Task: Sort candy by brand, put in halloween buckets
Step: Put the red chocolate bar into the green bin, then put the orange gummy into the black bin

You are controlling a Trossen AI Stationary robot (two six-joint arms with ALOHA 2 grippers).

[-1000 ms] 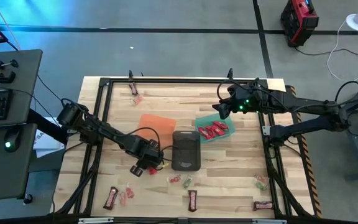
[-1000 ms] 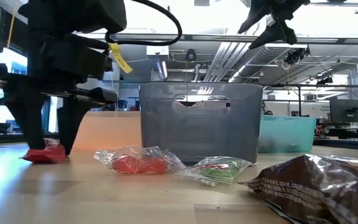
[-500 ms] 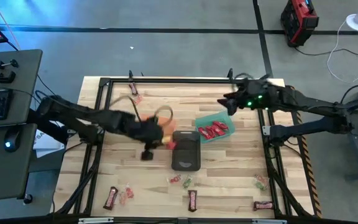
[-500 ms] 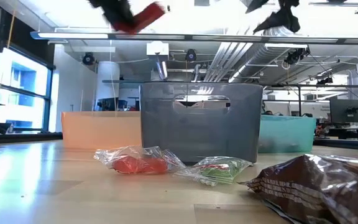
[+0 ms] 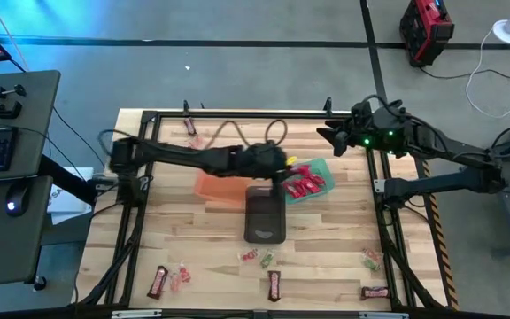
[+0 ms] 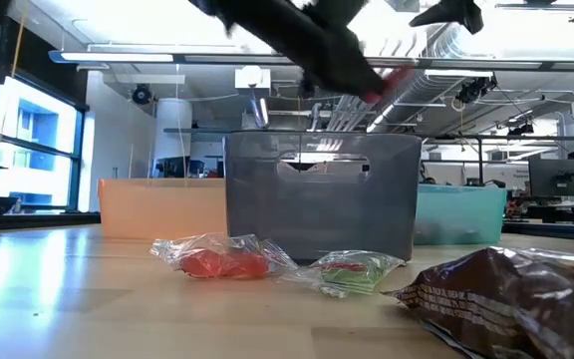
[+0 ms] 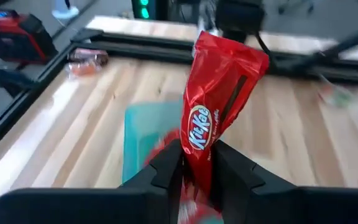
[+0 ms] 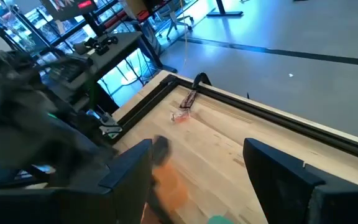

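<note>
From above, your left gripper point(image 5: 283, 168) hangs over the middle of the table, just beside the green bucket point(image 5: 319, 167), which already holds several red wrappers point(image 5: 305, 185). The orange bucket point(image 5: 221, 184) and the dark grey bucket point(image 5: 265, 213) sit alongside; I cannot tell what is inside either. Most of the sorting looks undone: brown bars point(image 5: 158, 281) and pink and green pieces point(image 5: 259, 258) lie scattered along the near edge, and two candies rest toward the far left corner. Your right gripper point(image 5: 330, 138) hovers at the far right corner, clear of the buckets. The black frame rail point(image 5: 237, 114) borders the table, so keep your sweeps inside it; the open wood between buckets and near edge gives you room.

At table height, the left arm crosses high above the grey bucket point(image 6: 319, 194), with pink point(image 6: 219, 261) and green point(image 6: 349, 269) sweets and a brown bar point(image 6: 506, 294) lying in front.

From the left wrist, the fingers point(image 7: 164, 169) are clamped on a red KitKat point(image 7: 219, 106), held upright over the green bucket point(image 7: 149, 134).

From the right wrist, its fingers point(image 8: 128, 167) stand wide apart, holding nothing.
</note>
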